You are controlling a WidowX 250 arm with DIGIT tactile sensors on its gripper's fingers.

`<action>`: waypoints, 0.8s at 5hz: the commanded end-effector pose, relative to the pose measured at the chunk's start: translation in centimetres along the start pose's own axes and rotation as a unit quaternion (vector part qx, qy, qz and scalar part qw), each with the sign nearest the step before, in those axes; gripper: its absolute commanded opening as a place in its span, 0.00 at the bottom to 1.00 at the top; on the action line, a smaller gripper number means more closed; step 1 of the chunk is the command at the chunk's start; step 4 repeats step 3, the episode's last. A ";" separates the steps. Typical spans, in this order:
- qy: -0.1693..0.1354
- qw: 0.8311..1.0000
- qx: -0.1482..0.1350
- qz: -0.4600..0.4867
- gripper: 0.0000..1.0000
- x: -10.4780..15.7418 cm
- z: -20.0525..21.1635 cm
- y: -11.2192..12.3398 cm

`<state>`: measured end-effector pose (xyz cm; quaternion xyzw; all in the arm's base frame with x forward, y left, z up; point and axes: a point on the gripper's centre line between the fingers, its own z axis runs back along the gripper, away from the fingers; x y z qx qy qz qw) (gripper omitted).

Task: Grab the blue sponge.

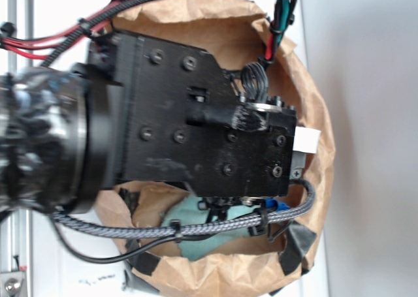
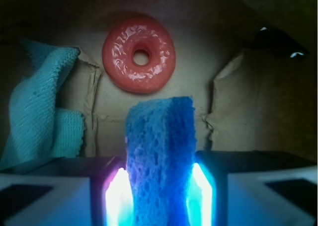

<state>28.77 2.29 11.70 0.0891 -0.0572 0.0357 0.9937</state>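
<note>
Jaws clamp the blue sponge [image 2: 160,156] on both flanks; red ring [image 2: 139,53] at 12 o'clock. Soft foam may slip if gripper [image 2: 160,196] pressure eases.

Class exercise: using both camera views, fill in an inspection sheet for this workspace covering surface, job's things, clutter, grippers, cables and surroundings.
Surface: crumpled brown paper bag lining, creased and folded.
Job's things: rectangular blue porous sponge, standing between the fingers, pressed on both sides.
Clutter: glossy red doughnut-shaped ring lying flat beyond the sponge; teal woven cloth bunched at the left.
Grippers: black gripper shut on the sponge; glowing finger pads touch it.
Cables: grey braided cable below the arm; red wires above.
Surroundings: plain white surface beside the bag.
</note>
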 end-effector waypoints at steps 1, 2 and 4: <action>-0.037 0.998 -0.041 0.001 0.00 0.5 6.1 2.9; -0.050 0.996 -0.074 0.008 0.00 -0.3 7.2 5.0; -0.060 0.997 -0.032 -0.021 0.20 -0.8 7.3 5.3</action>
